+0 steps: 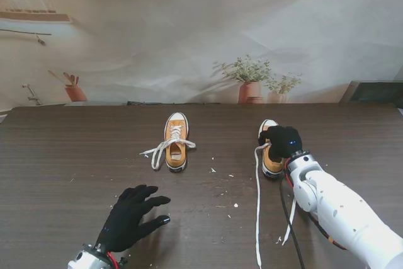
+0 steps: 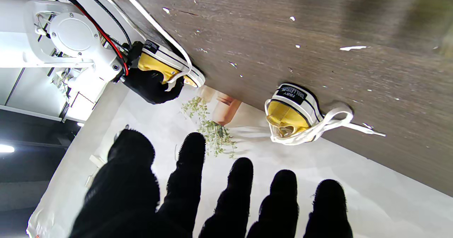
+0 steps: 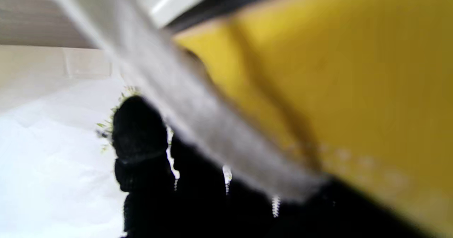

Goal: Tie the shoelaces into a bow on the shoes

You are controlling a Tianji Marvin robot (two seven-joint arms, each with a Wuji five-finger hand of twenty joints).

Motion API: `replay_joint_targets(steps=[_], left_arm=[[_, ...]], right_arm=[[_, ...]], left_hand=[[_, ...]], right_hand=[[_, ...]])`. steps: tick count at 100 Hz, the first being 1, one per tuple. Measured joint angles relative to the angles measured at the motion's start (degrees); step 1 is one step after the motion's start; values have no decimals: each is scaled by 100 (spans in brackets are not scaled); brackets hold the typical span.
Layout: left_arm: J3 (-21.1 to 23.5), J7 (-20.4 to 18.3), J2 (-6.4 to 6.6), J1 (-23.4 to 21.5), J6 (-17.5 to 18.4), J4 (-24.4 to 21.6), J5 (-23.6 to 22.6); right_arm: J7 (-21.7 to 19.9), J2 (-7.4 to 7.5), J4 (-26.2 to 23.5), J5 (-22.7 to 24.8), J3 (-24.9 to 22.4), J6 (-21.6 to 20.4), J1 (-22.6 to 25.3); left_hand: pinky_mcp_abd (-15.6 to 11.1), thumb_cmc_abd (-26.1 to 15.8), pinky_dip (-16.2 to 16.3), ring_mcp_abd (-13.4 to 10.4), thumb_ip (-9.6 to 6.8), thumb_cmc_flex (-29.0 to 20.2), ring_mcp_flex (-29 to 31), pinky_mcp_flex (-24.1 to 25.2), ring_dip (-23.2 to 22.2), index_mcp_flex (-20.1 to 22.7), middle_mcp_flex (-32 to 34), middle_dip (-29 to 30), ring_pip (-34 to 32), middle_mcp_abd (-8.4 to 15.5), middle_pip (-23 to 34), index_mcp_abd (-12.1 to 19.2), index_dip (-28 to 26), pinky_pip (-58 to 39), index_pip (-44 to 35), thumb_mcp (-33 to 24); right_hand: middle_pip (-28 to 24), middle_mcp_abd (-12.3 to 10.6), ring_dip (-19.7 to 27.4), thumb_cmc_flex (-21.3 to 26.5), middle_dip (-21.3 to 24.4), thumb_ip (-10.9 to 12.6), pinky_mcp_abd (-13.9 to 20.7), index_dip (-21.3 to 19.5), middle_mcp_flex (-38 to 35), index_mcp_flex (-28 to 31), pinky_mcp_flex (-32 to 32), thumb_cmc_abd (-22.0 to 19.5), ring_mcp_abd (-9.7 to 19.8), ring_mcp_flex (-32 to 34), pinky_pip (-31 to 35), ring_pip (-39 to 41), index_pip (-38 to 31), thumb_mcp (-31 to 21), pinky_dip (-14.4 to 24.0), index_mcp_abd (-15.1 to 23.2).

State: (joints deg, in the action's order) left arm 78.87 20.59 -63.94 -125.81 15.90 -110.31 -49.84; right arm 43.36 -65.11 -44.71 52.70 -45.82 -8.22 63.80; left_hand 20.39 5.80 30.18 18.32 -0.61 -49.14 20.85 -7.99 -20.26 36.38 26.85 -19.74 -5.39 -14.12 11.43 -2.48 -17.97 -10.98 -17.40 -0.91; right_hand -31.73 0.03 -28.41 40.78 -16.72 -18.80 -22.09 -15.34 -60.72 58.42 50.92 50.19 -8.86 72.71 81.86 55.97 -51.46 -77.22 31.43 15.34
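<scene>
Two yellow sneakers with white soles stand on the dark wooden table (image 1: 75, 149). The left shoe (image 1: 176, 140) (image 2: 292, 110) has its white laces (image 1: 158, 150) lying in loose loops to its left side. My right hand (image 1: 283, 142) (image 2: 152, 87) sits curled over the laced top of the right shoe (image 1: 271, 163) (image 2: 166, 63) (image 3: 354, 89). From that shoe one long white lace (image 1: 257, 209) (image 3: 184, 89) trails straight toward me. My left hand (image 1: 133, 215) (image 2: 212, 195) is open with its fingers spread, low over the table nearer to me, holding nothing.
Small white flecks (image 1: 221, 176) are scattered over the table between the shoes and my hands. A black cable (image 1: 291, 218) runs along my right arm beside a short white lace end (image 1: 289, 228). Potted plants (image 1: 250, 83) show on the backdrop behind the table.
</scene>
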Motion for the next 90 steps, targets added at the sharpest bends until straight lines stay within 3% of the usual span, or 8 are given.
replay_joint_targets(steps=[12,24,35,90], left_arm=[[32,21,-6,-30,65,-11,-2],[94,181,-24,-118,143,-38,-38],[165,271,-46,-192,154,-64,-51],[457,687,-126,-454,240,-136,-61]], right_arm=[[-131,139,-834,453,-459,-48,505],[-131,208,-1427,651,-631,-108,852],[-13,264,-1940,1093,-712,-45,1136],[171,261,-3864,1320,-327,-70,2001]], left_hand=[[1,0,0,0,0,0,0,-1,-1,4,0,0,0,0,0,-3,8,0,60,0],[1,0,0,0,0,0,81,-5,-1,13,0,0,-5,0,0,-5,8,0,79,0],[2,0,0,0,0,0,81,-5,-1,17,0,0,-5,0,0,-5,8,0,103,0],[6,0,0,1,0,0,81,-6,-2,117,0,0,-5,0,0,-10,9,-1,165,0]], right_hand=[[-1062,282,-218,154,-704,0,-4,-1296,-256,290,288,66,444,73,537,1222,-92,-85,473,-14],[-1211,355,-228,171,-912,0,-4,-1791,-310,324,346,141,526,76,669,1529,-92,-143,610,-15],[-1329,356,-229,174,-975,0,-4,-1876,-315,341,347,190,533,76,671,1539,-94,-143,633,-10],[-1364,371,-227,174,-1036,0,-4,-1941,-315,343,346,192,534,77,671,1539,-94,-145,633,-10]])
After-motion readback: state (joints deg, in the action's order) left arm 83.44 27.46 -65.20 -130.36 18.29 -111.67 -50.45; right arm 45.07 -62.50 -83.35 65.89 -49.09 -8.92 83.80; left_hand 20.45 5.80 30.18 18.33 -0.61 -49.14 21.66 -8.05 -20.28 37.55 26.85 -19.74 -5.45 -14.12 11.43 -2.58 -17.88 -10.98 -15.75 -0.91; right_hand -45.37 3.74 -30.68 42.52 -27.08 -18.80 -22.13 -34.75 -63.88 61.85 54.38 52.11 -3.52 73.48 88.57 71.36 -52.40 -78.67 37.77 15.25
